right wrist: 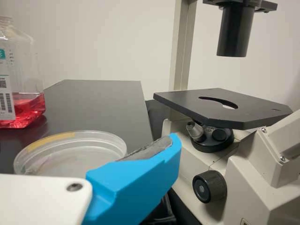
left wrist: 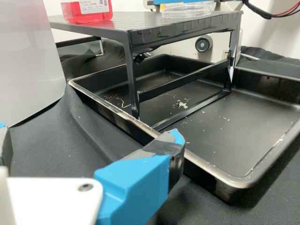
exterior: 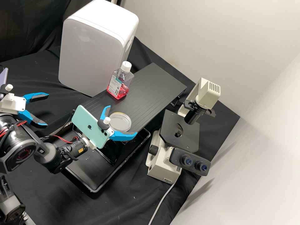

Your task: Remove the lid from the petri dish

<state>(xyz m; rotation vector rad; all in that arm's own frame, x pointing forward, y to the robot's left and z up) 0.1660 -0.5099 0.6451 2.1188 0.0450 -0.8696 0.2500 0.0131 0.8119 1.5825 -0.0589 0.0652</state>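
Left fingers [exterior: 32, 96] spread; right fingers [exterior: 123, 136] straddle petri dish [exterior: 120, 122].

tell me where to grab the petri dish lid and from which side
Grip the lid by its thin upright rim, at two opposite points. The petri dish lies flat and low at the end of the raised black shelf nearest the arms, so probably come in level from that open end, where the right gripper has its open fingers either side.
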